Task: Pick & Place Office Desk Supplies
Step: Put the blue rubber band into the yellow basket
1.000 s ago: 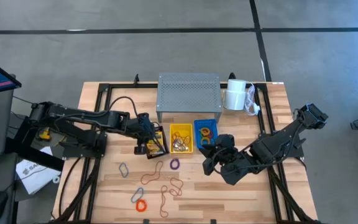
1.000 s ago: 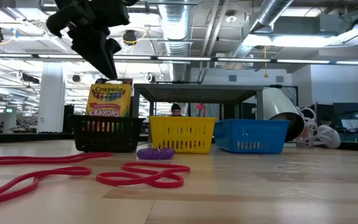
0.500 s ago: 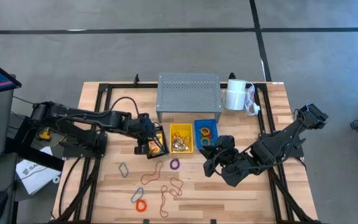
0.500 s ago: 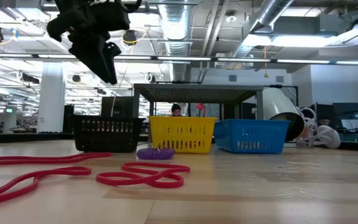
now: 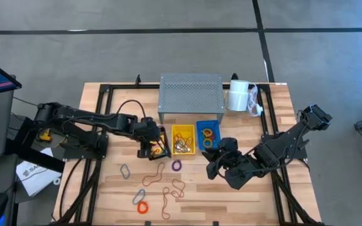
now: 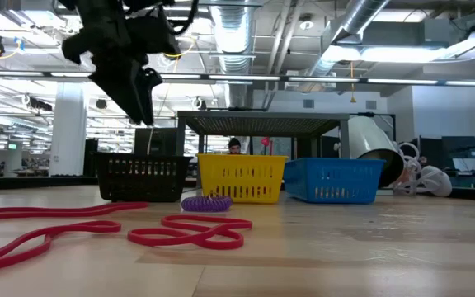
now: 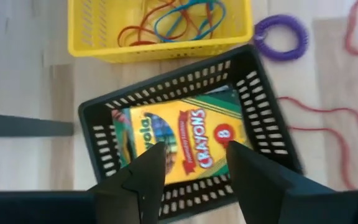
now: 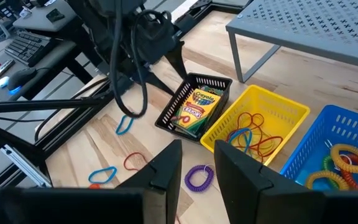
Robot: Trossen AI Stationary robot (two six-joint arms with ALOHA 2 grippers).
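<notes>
- Black basket (image 7: 263, 118): slotted plastic, on the wooden table (image 5: 250, 194) just beside the yellow basket. Holds one crayon box (image 7: 185, 143), lying flat, face up.
- Crayon box: yellow front with a green band, "CRAYONS" in red letters and a figure 8 in a red spot; it fills most of the basket floor.
- Yellow basket (image 5: 183, 139): the middle of three in a row in front of the grey perforated riser (image 5: 190, 94). Holds a tangle of thin rubber bands (image 7: 173, 15) in red, orange and blue.
- Blue basket (image 5: 208, 135): at the right end of the row. Holds coiled rings in yellow, green and orange.
- Loose bands on the table: purple coil (image 5: 176, 166) near the yellow basket; red loops (image 6: 188, 233) nearer the front edge; grey (image 5: 125, 171), blue and orange loops farther left.
- White roll (image 5: 237, 95): beside the riser, at the back.
- Left gripper (image 7: 194, 168): above the black basket, pointing down over the crayon box; fingers (image 7: 148, 180) parted and clear of the box, nothing held.
- Right gripper (image 8: 194, 168): above the table to the right of the baskets, aimed towards them; fingers part-way apart, nothing between them.
</notes>
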